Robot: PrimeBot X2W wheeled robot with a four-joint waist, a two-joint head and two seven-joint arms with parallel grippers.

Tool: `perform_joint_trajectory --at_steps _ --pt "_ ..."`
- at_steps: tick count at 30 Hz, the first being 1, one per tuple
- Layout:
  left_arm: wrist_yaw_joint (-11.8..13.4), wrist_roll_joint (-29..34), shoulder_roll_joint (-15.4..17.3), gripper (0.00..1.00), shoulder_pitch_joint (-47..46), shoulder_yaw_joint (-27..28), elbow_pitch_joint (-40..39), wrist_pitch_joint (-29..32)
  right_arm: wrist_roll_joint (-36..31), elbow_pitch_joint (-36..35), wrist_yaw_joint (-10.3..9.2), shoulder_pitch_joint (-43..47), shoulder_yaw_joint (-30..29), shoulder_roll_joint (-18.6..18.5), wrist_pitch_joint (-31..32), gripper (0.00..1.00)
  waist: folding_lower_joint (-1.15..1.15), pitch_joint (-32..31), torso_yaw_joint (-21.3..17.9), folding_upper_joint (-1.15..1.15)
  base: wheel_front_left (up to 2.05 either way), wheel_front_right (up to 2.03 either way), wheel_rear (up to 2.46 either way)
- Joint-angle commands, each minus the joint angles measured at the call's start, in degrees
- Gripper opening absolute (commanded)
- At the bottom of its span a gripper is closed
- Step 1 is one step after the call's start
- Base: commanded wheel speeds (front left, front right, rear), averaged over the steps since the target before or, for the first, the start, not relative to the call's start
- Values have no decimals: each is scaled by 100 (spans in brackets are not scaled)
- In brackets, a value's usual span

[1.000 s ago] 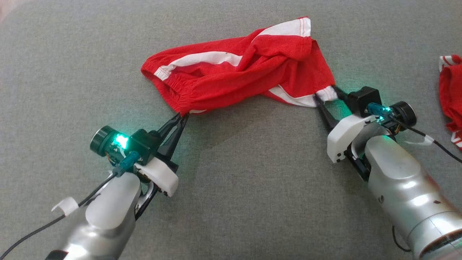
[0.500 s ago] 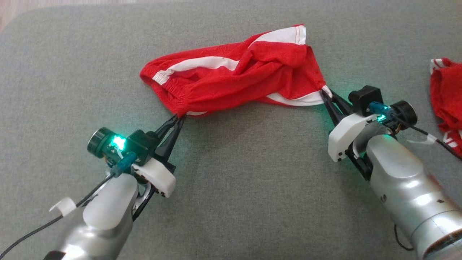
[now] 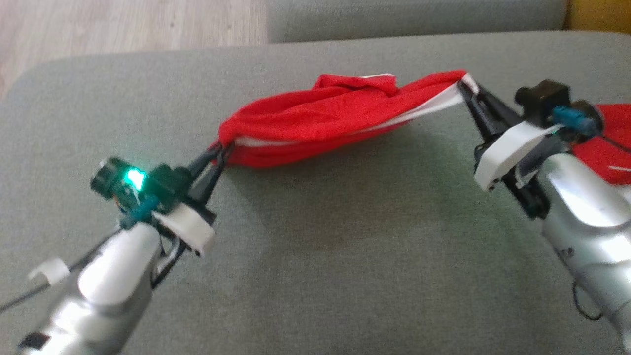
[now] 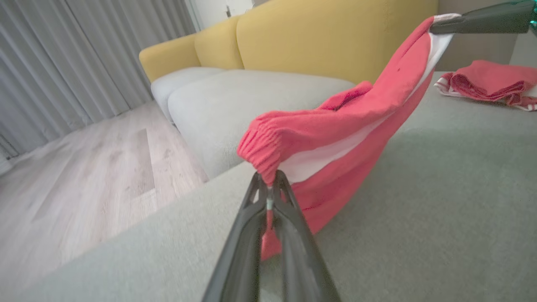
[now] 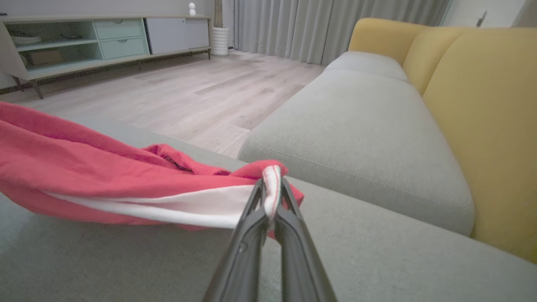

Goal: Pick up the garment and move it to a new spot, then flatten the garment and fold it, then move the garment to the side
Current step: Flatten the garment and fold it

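Head view: left end effector (image 3: 223,149), right end effector (image 3: 463,88) each pinching garment (image 3: 325,116); right wrist view: sideboard (image 5: 105,37).

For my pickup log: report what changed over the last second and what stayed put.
The right gripper, open around the white-trimmed corner of the garment a second ago, closed on it. Both grippers then rose, lifting the garment so it hangs stretched between them. The head camera tilted too. Unchanged: the left gripper stays shut on the waistband, the second red garment lies at right.
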Motion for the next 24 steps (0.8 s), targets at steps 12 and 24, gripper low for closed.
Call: perform_joint_trajectory --at_steps 12,24 --pt "33 -808 1121 0 -1609 387 -1776 760 -125 -1984 39 -445 -852 -761 280 0 0 -878 -314 0 0 0 0" --pt "394 -1755 1496 0 -997 823 -3292 1547 -842 -4289 39 759 -2349 -349 2022 0 0 -800 -558 0 0 0 0"
